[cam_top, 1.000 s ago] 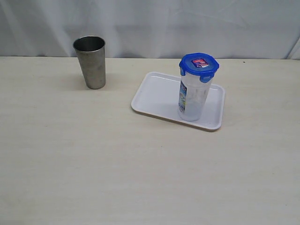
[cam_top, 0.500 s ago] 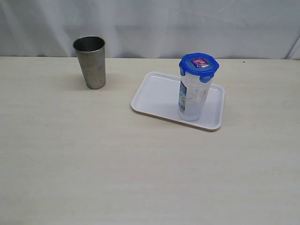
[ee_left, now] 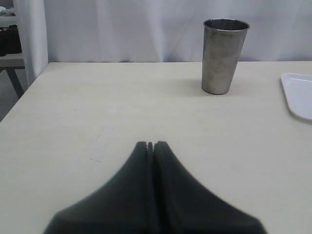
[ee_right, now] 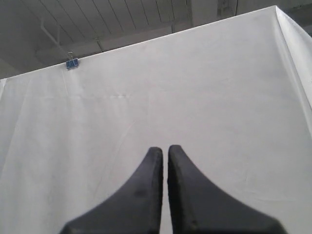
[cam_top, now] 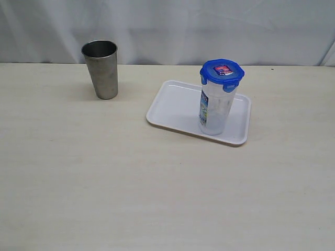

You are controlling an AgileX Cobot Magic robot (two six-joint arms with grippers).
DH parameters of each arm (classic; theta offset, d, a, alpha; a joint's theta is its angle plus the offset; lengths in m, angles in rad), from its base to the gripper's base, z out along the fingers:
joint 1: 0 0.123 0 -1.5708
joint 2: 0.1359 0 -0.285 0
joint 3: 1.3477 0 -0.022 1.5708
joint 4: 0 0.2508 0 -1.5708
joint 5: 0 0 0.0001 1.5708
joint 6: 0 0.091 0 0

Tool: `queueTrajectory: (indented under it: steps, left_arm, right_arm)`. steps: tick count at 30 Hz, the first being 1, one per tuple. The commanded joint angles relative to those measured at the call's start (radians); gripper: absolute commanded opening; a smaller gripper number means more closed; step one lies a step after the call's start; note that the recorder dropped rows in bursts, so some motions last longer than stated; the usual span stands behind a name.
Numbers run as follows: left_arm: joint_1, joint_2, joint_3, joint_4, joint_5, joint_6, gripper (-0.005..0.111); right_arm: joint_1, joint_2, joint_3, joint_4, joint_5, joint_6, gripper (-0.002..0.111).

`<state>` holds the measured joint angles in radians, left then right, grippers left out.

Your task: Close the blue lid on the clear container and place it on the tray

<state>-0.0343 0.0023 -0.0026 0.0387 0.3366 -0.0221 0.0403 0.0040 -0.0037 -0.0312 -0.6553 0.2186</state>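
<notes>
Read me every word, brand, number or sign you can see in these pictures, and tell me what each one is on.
Red and blue sticker on the blue plastic snap-lock lid: printing too small to read.
Blue and white label on the tall clear plastic container: too blurred to read.
Grey steel tumbler and flat white plastic tray: no writing visible.

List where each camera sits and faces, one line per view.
Exterior: raised, looking down at table, tumbler, tray, clear container; no robot parts.
Left wrist: low over table, facing forward; shut left gripper shows.
Right wrist: tilted up at white curtain; shut right gripper shows.
Shared: exterior and left wrist both show tumbler, tray.
</notes>
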Motion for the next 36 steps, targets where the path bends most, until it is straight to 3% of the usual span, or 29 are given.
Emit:
queueTrajectory:
  steps: [1,5,14,22,36]
  left_arm:
    - [0.003,-0.002,0.003,0.002,-0.012,-0.002,0.000]
    - [0.003,-0.002,0.003,0.002,-0.012,-0.002,0.000]
    - [0.003,-0.002,0.003,0.002,-0.012,-0.002,0.000]
    - [0.003,-0.002,0.003,0.002,-0.012,-0.002,0.000]
    - [0.003,-0.002,0.003,0.002,-0.012,-0.002,0.000]
  right_arm:
    - [-0.003,-0.004,0.004,-0.009,0.058,-0.070,0.004]
    - [-0.003,-0.004,0.004,-0.009,0.165,-0.116,0.004]
    - [-0.003,-0.004,0.004,-0.009,0.664,-0.279,0.004]
    - [-0.003,-0.004,0.004,-0.009,0.948,-0.276,0.004]
    - [-0.003,-0.004,0.004,-0.029,1.001,-0.228,0.004]
